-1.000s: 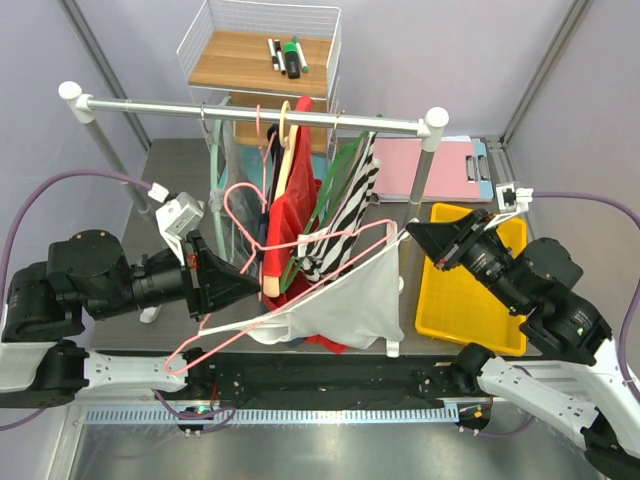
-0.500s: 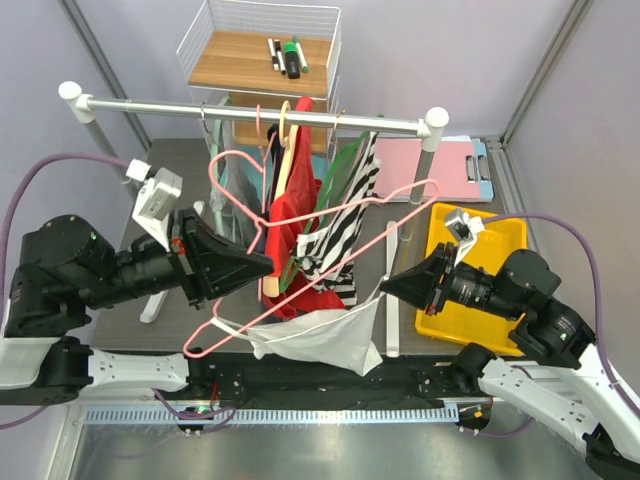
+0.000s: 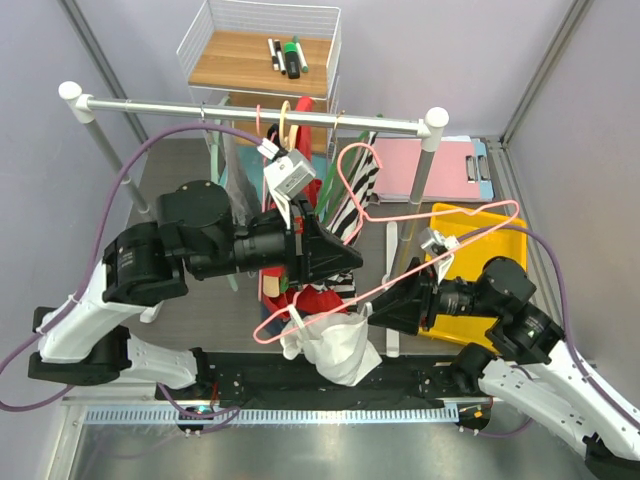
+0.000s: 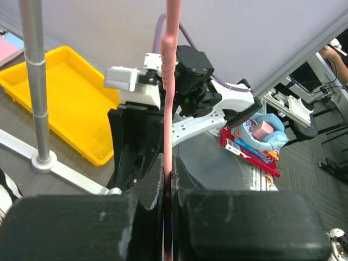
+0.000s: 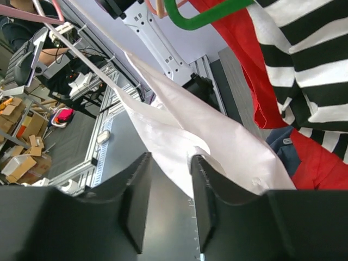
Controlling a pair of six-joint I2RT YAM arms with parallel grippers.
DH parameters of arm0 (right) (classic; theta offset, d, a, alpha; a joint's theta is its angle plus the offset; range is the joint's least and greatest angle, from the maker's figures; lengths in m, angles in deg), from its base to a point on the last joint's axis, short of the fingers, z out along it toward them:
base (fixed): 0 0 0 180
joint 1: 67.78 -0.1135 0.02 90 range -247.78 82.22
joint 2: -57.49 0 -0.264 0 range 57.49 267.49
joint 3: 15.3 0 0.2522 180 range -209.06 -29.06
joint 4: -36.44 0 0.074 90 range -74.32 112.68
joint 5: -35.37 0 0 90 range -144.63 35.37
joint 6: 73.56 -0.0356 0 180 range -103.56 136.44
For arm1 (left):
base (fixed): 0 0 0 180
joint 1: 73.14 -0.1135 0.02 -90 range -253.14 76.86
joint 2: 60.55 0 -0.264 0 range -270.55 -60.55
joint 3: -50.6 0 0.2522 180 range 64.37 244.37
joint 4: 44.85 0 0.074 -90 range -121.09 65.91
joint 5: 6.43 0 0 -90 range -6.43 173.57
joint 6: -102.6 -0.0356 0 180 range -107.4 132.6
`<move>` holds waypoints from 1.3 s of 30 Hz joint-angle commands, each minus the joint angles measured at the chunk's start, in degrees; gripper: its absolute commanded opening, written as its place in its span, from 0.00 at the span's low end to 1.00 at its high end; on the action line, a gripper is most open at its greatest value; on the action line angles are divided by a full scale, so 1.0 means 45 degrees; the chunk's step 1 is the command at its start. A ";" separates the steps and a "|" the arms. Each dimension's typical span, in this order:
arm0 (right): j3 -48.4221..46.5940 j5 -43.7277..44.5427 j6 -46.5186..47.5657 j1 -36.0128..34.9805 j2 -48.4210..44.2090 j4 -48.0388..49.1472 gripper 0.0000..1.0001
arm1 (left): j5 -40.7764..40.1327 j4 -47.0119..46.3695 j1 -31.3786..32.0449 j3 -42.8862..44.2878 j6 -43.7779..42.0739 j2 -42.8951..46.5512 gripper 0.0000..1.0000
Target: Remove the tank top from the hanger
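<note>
Within the last second the left arm has swung up and across in front of the rail. Its left hand is pressed tight on the wire of the pink hanger, which earlier already lay at a slant. The hanger now slants steeply: its high corner reaches past the rail's right post, and its low corner dips well forward of the rail, towards the arm bases. The white tank top, which a second ago was stretched wide between the two hands, has slid down to that low corner and hangs there in a crumpled bunch, clear of the red and striped garments under the rail. The right hand had been clamped shut. Its fingers have now parted, with the white cloth lying at the tips rather than pinched. The tilt seems to have freed the top from most of the hanger, but it apparently still catches on the low end. The job looks nearly done but not finished, and a fresh grip and pull by the right hand would likely be needed.
</note>
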 commanded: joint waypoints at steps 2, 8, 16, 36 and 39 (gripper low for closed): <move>-0.0633 0.0363 0.0835 -0.0073 -0.0749 0.1264 0.56 | -0.0525 -0.1568 0.0037 0.0151 0.0737 0.0366 0.00; -0.0300 0.1711 0.1009 -0.0073 -0.0750 0.0505 0.76 | -0.2517 -0.3053 0.0037 -0.0944 0.0974 0.0894 0.00; -0.2992 0.3370 0.3898 -0.0073 -0.0730 -0.4744 0.94 | -0.2968 -0.3113 0.0037 -0.1314 0.0895 0.1264 0.00; -0.5066 0.2279 0.3276 -0.0073 0.0305 -0.3249 0.87 | -0.1874 -0.3973 0.0037 0.2355 0.0408 -0.2503 0.00; -0.4988 0.2005 0.3120 -0.0073 0.0442 -0.2839 0.85 | -0.1971 -0.4090 0.0037 0.2903 0.0368 -0.3109 0.00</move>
